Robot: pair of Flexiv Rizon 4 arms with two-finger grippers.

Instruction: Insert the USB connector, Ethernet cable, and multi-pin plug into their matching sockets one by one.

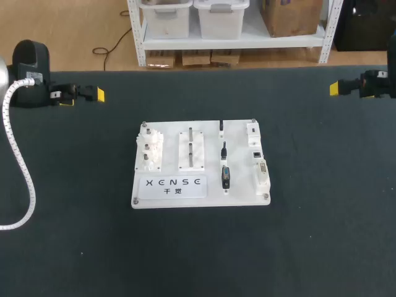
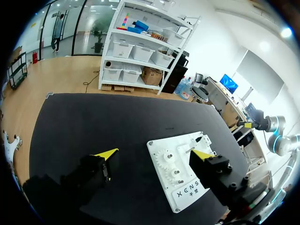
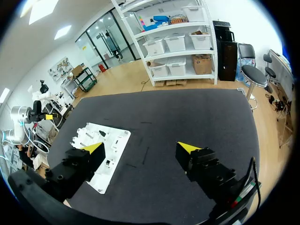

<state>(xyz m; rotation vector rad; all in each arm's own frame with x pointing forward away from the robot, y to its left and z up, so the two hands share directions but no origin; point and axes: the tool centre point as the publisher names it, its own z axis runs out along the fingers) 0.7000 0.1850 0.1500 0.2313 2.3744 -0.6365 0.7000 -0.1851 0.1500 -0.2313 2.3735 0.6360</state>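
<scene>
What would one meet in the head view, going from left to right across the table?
In order: left gripper → gear block → peg block → black plugs → white sockets → right gripper.

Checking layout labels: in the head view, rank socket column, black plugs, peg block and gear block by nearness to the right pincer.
From the right pincer:
1. socket column, board right edge
2. black plugs, right of middle
3. peg block, middle
4. gear block, left edge

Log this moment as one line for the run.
left gripper: open, far left, empty | right gripper: open, far right, empty | white rectangular socket board: mid-table | black connectors: on board, beside sockets
</scene>
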